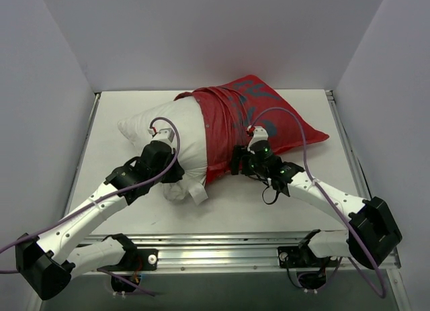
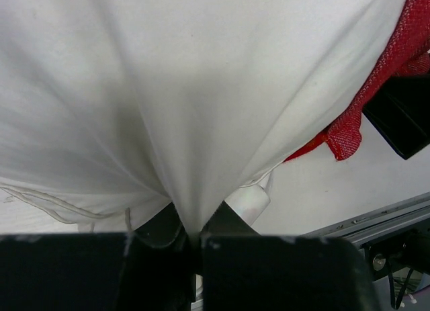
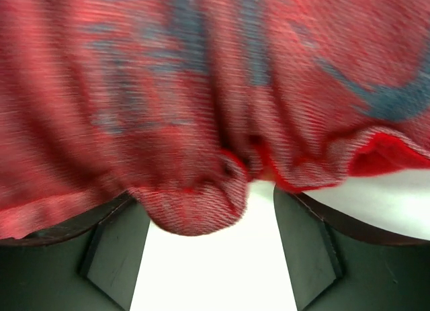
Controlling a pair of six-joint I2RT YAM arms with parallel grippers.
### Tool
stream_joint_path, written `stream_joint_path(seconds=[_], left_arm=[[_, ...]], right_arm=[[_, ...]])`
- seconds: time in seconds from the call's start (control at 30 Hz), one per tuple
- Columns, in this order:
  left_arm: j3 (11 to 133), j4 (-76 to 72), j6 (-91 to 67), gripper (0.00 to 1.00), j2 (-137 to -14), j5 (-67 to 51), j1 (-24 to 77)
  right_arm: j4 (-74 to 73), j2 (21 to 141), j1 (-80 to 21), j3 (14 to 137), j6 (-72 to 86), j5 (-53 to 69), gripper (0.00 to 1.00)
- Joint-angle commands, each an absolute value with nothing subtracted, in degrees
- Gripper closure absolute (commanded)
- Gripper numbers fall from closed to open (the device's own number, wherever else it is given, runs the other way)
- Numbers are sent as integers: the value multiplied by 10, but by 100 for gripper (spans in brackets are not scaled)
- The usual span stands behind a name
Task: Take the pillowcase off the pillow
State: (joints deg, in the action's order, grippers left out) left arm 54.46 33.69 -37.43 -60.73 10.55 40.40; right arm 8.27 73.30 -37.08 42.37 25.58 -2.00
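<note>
The white pillow [image 1: 158,136] lies mid-table, its right half still inside the red pillowcase [image 1: 265,119] with grey-blue markings. My left gripper [image 1: 179,172] is shut on a pinch of the pillow's white cloth [image 2: 195,156] at its near edge, with the jaws [image 2: 195,240] closed tight on the fold. A white tag [image 1: 199,193] hangs next to it. My right gripper [image 1: 236,162] is at the near edge of the pillowcase. In the right wrist view its fingers [image 3: 114,250] stand wide apart, and a bunched red hem [image 3: 198,207] droops between them, not clamped.
Grey walls close in the white table [image 1: 222,213] on the left, back and right. A metal rail [image 1: 222,247] runs along the near edge by the arm bases. The right gripper's black body shows in the left wrist view [image 2: 403,119], close to the pillowcase hem [image 2: 346,133].
</note>
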Motion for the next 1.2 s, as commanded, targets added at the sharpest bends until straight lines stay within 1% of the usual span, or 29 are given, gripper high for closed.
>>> stream_joint_path(seconds=[0.0, 0.13, 0.2, 0.23, 0.3, 0.33, 0.37, 0.43, 0.47, 0.5, 0.6, 0.63, 0.67, 0.7, 0.73, 0.8, 0.83, 0.87, 0.93, 1.0, 1.03, 1.07, 1.1, 1.13, 1.17], left_arm=[[589, 287, -368, 98, -602, 119, 404], [588, 284, -367, 98, -608, 113, 404], [589, 286, -368, 98, -610, 112, 403], [591, 287, -367, 98, -608, 112, 404], [593, 293, -367, 98, -606, 113, 404], [598, 296, -367, 98, -603, 118, 403], [599, 299, -367, 98, -601, 120, 403], [602, 305, -364, 98, -585, 122, 397], [604, 308, -363, 98, -579, 125, 384], [606, 323, -361, 98, -571, 126, 375], [609, 365, -348, 98, -534, 129, 313], [606, 375, -348, 98, -507, 132, 293], [599, 386, -348, 98, -493, 128, 244], [596, 406, -350, 98, -478, 124, 219], [592, 417, -350, 98, -449, 121, 195], [584, 452, -348, 98, -423, 113, 139], [581, 464, -347, 98, -403, 107, 125], [578, 472, -347, 98, -395, 99, 114], [566, 491, -348, 98, -376, 61, 105], [554, 489, -345, 98, -366, 20, 105], [542, 486, -342, 98, -357, -38, 105], [537, 478, -335, 98, -353, -66, 105], [533, 476, -326, 88, -348, -92, 106], [534, 473, -325, 74, -338, -131, 105], [540, 472, -323, 54, -336, -145, 106]], right_arm=[[62, 706, -391, 471, 225, -6, 32], [62, 712, -403, 486, 219, -10, 32], [73, 722, -403, 491, 219, -19, 33], [76, 736, -402, 494, 217, -25, 34], [88, 753, -396, 497, 214, -40, 43], [91, 769, -389, 497, 214, -44, 49], [96, 775, -382, 495, 217, -44, 62], [105, 782, -348, 484, 222, -44, 78], [105, 780, -334, 480, 230, -55, 95], [101, 776, -304, 476, 233, -66, 100], [78, 747, -227, 471, 259, -70, 100], [70, 732, -148, 477, 272, -57, 100], [52, 726, -108, 481, 286, -47, 100], [36, 722, -69, 488, 310, -41, 100], [26, 714, 6, 496, 321, -33, 100], [14, 707, 89, 505, 347, -4, 100], [18, 701, 124, 503, 375, 53, 100], [25, 699, 180, 499, 387, 74, 100], [28, 700, 193, 504, 387, 98, 100], [37, 700, 176, 505, 378, 116, 100], [41, 691, 164, 503, 372, 121, 98], [38, 683, 135, 503, 358, 126, 87], [32, 666, 117, 508, 350, 120, 80], [22, 655, 99, 514, 341, 109, 65], [4, 643, 80, 520, 322, 91, 58]])
